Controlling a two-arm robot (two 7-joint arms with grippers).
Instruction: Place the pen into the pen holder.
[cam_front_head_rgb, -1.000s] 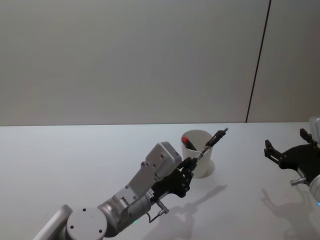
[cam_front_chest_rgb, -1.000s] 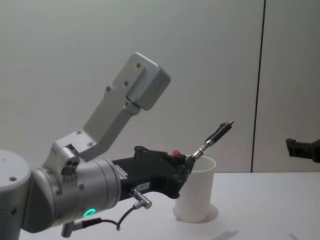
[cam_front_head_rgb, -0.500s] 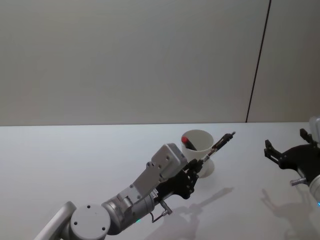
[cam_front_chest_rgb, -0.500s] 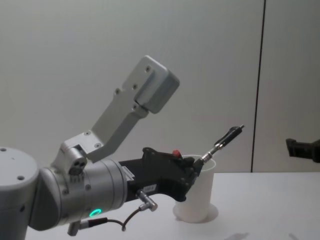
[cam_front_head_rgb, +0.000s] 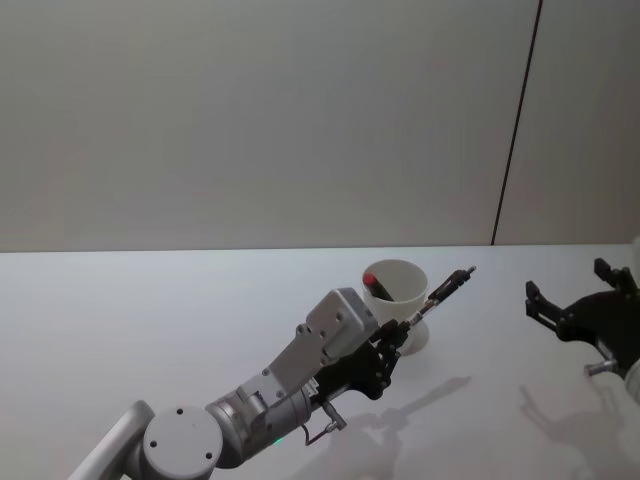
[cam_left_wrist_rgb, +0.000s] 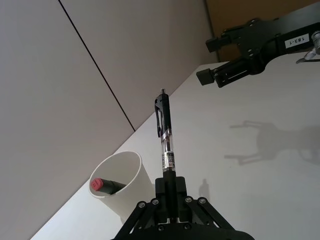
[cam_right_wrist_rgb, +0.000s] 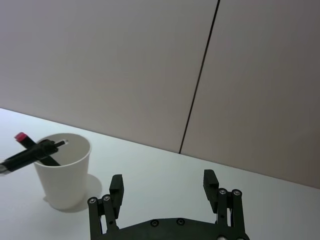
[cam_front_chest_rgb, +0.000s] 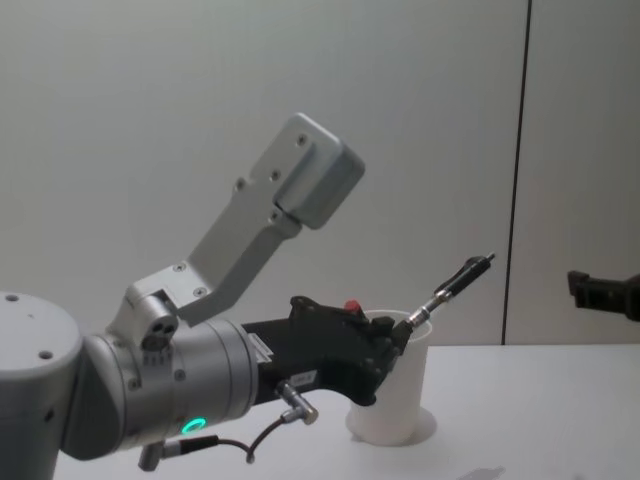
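Jutting from L hand (cam_front_head_rgb: 398, 335): pen (cam_front_head_rgb: 440, 295), tilted.

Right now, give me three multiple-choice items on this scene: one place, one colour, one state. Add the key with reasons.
1. Where is the pen?
A. Lying flat, released.
B. In the left gripper, tilted, outside the pen holder.
C. Standing inside the pen holder.

2. What colour is the cap of the marker in the pen holder?
A. Blue.
B. Green.
C. Red.

3. How is the right gripper?
A. Open and empty.
B. Shut on the pen.
C. Shut on the pen holder.

Key:
1 B: the left wrist view shows the gripper clamped on the pen's lower end, beside the pen holder.
2 C: a red end leans against the rim.
3 A: its fingers stand apart with nothing between them.
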